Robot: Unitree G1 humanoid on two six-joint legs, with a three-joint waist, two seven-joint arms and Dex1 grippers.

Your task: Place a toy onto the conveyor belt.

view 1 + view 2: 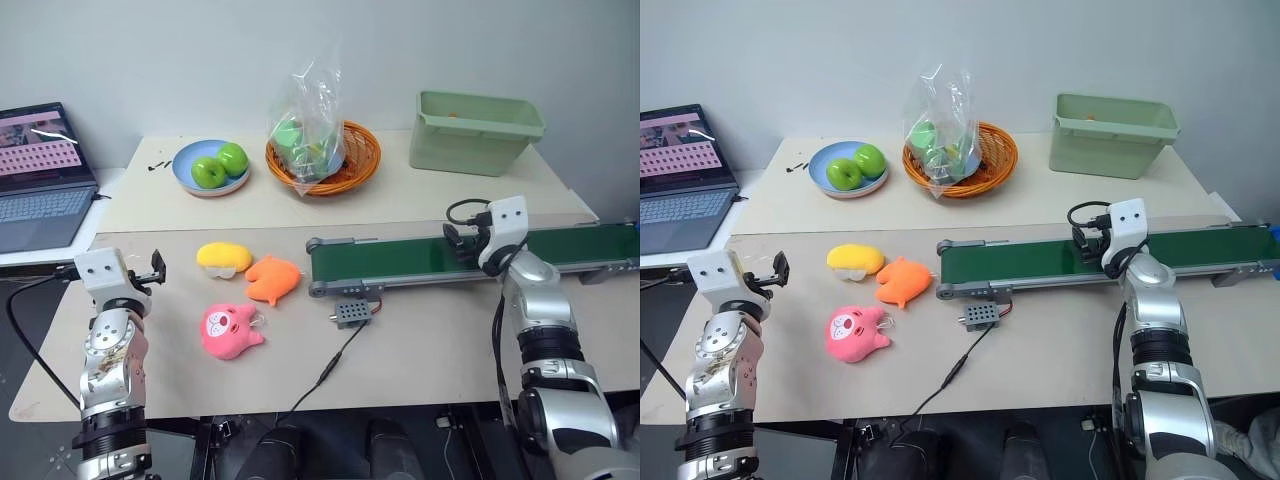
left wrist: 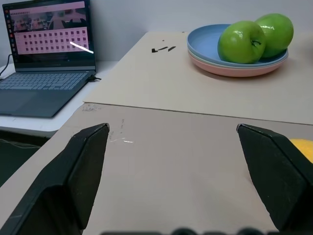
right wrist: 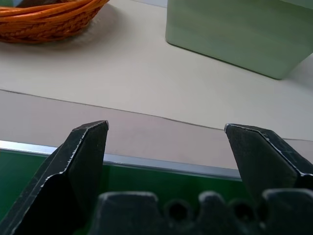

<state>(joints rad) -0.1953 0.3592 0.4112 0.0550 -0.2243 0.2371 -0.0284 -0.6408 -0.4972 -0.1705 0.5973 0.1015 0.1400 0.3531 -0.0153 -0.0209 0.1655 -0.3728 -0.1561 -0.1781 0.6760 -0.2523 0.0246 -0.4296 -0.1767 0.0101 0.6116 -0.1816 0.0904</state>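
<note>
Three soft toys lie on the table's left half: a yellow toy (image 1: 224, 256), an orange toy (image 1: 273, 279) and a pink toy (image 1: 231, 331). The dark-green conveyor belt (image 1: 400, 260) in its grey frame runs from the table's middle to the right edge. My left gripper (image 1: 157, 268) hovers open left of the yellow toy, with nothing between its fingers (image 2: 73, 171); the yellow toy's edge (image 2: 304, 147) shows beside one finger. My right gripper (image 1: 455, 240) stands open and empty just over the belt (image 3: 161, 181), its fingers (image 3: 78, 161) wide apart.
A laptop (image 1: 40, 175) sits at the far left. At the back stand a blue plate with two green apples (image 1: 210, 165), an orange basket holding a plastic bag (image 1: 322, 150) and a pale green bin (image 1: 475, 130). A small grey box with a cable (image 1: 352, 313) lies before the belt.
</note>
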